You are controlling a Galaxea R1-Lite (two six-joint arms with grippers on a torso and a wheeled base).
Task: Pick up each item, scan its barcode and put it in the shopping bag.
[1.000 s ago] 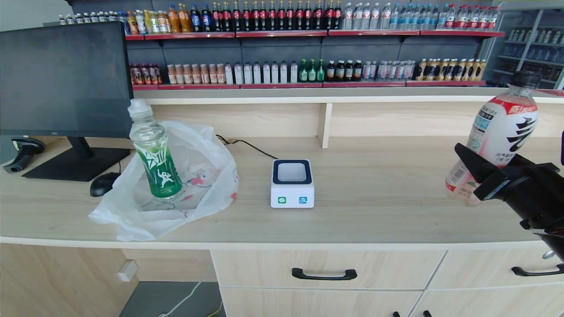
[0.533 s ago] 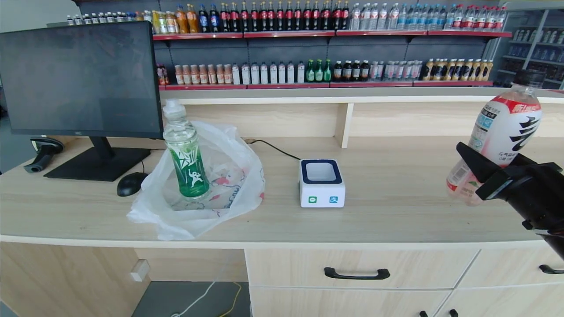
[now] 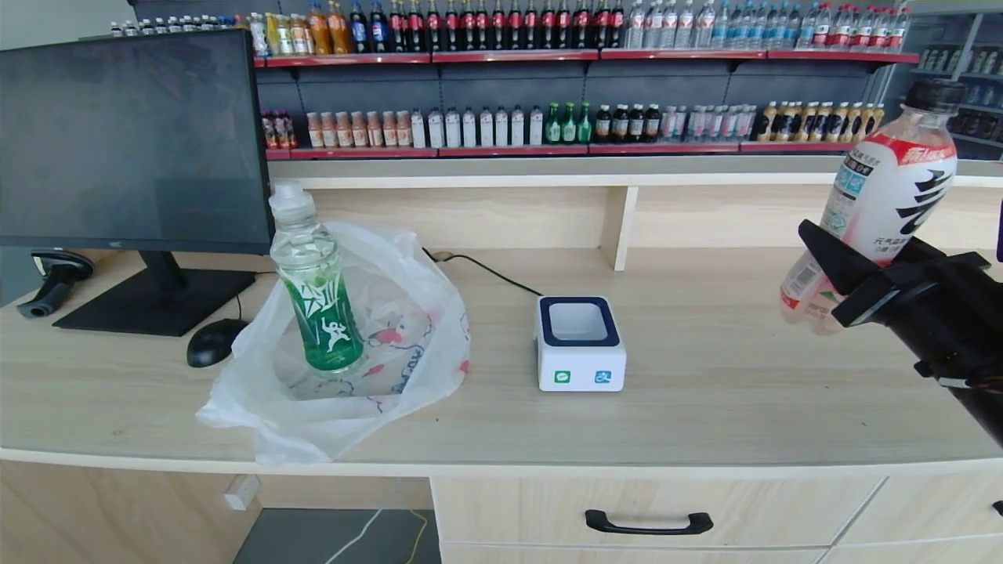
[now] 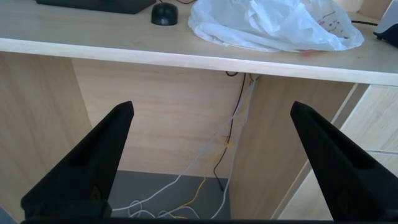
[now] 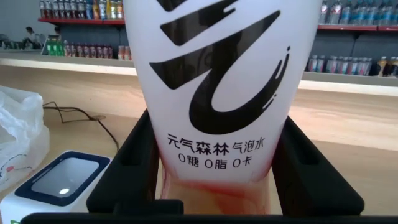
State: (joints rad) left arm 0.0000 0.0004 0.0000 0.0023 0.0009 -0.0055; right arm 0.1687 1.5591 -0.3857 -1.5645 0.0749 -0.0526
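At the right edge of the head view, the right jaws are pinching the lower part of the white bottle (image 3: 885, 196) from both sides. The bottle is hanging in the air above the surface (image 3: 744, 392), and it is leaning a little, with its black cap pointing to the upper right corner of the frame. In the right wrist view the two black jaws are pressing against the bottle's label on either side. The white scanner box (image 3: 580, 345) is sitting on the surface near the middle of the frame, well apart from the held bottle, with its window facing up. Left of it, the shopping bag (image 3: 415, 305) is lying open on the surface, and a green bottle (image 3: 317, 298) is standing upright inside it. A black mouse (image 3: 210, 343) is lying just beside the bag, and a dark monitor (image 3: 125, 133) is standing in the upper left of the frame. In the left wrist view the left jaws are spreading wide with nothing between them, below the front edge of the surface.
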